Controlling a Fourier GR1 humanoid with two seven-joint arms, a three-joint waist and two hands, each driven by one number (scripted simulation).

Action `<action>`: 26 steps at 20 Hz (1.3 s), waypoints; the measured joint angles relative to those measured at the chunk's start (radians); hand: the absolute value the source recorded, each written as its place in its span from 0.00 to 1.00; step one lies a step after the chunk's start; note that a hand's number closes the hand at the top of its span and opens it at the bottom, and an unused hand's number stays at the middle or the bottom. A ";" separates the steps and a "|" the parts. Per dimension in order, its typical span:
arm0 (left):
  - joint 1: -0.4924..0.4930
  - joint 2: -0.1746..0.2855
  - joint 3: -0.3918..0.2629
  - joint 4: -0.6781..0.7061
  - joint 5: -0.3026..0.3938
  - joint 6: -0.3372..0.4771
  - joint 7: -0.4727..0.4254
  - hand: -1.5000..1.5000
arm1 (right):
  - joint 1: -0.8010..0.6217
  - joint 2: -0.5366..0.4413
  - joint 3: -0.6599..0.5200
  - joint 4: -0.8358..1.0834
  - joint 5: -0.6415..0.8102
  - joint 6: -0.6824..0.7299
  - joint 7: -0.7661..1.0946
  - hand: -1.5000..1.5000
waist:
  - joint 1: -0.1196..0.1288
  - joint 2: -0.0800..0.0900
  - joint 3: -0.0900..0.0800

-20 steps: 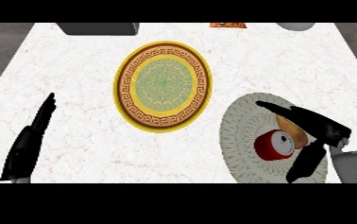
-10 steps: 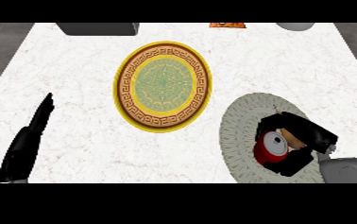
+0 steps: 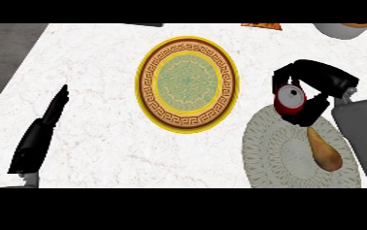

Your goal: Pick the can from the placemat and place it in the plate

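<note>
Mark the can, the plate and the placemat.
can [image 3: 290, 97]: head view, on its grey top.
plate [image 3: 188, 81]: head view, on its green centre.
placemat [image 3: 276, 151]: head view, on its bare left part.

You get bright, even light over the white counter [image 3: 93, 73]; the plate [image 3: 147, 84] shows saturated colour, while the left hand [image 3: 41, 139] and right hand [image 3: 324, 80] read as flat black shapes with little shading

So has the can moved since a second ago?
Yes. The can, held in the right hand, has left the placemat's middle for its far edge, nearer the plate.
</note>
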 measured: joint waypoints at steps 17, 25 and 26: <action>-0.053 -0.014 -0.014 0.022 -0.017 0.004 0.028 0.50 | -0.376 -0.033 -0.145 0.440 0.093 -0.457 -0.516 1.00 | 0.002 0.001 0.002; -0.045 -0.019 0.003 0.048 -0.022 0.018 0.030 0.50 | -0.550 0.020 -0.173 0.642 0.020 -0.382 -0.782 1.00 | -0.043 -0.018 -0.002; -0.034 -0.021 0.003 0.043 -0.025 0.022 0.029 0.50 | -0.572 0.031 -0.170 0.665 0.021 -0.381 -0.793 1.00 | -0.046 -0.020 -0.003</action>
